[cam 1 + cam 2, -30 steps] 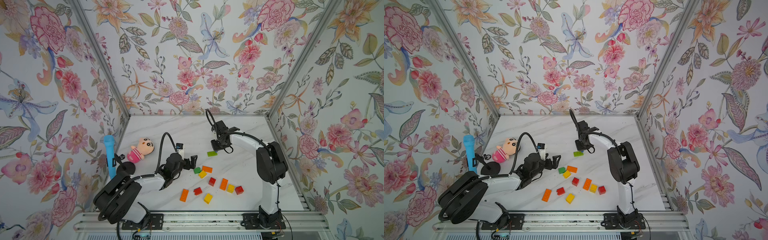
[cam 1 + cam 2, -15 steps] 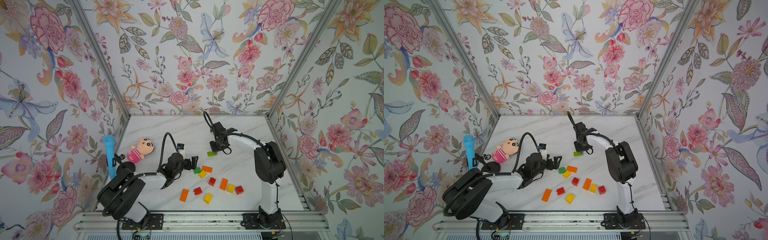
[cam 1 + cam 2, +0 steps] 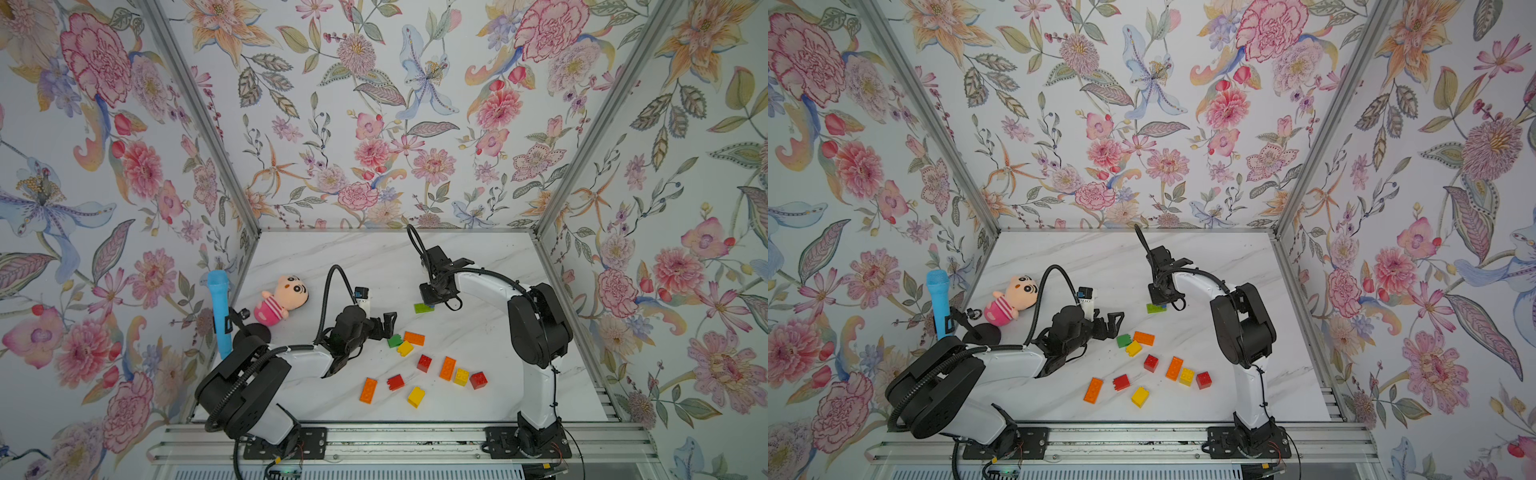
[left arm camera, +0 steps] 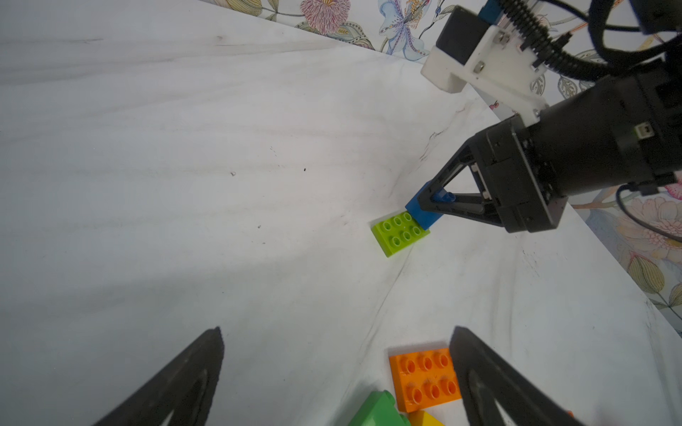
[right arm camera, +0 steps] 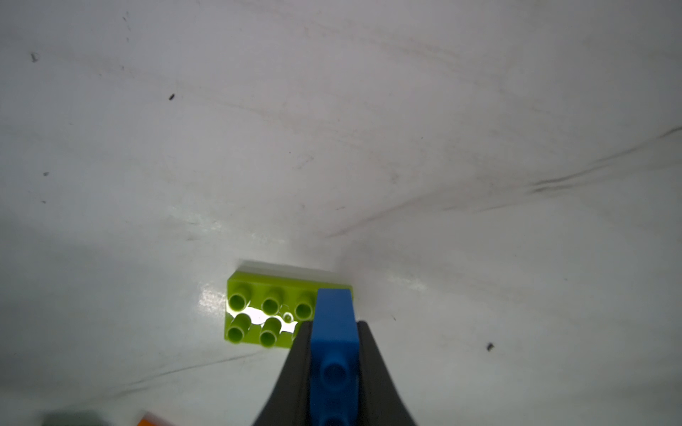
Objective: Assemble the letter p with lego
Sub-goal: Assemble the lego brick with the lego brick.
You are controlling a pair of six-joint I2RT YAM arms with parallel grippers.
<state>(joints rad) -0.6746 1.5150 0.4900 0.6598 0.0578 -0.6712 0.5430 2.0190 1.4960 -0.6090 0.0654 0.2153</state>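
Clock directions are on the table [image 3: 332,257] as I see it in both top views, 12 toward the back wall.

Blue brick [image 5: 334,332], count 1: clamped in my right gripper [image 4: 428,201], fingers tight on its two sides. It's tilted, lower edge down on the 3 o'clock end of the lime brick [image 4: 398,232], covering the last studs there. Can't tell if it's pressed home.

Lime brick, count 1: long one, flat on the table, studs up, a bit past table centre toward 1 o'clock. Six studs show.

My left gripper [image 4: 336,332] hangs low with its fingers wide apart, nothing between them, at about 8 o'clock from the lime brick.

Just at that gripper's 4 o'clock is a tight cluster of 3: dark green brick [image 3: 394,341], one orange, one yellow, touching each other.

Loose bricks, toward 6 o'clock from the cluster, none stacked:
- orange bricks [image 3: 447,368]: 3 total with the cluster one, all long
- yellow bricks [image 3: 461,377]: 3 total with the cluster one
- red bricks [image 3: 424,362]: 3, all small

Total bricks I count: 12.

Off-task: 1 pink doll [image 3: 282,299] lying at the 9 o'clock side, 1 blue microphone [image 3: 219,307] on a stand at the 9 o'clock edge.
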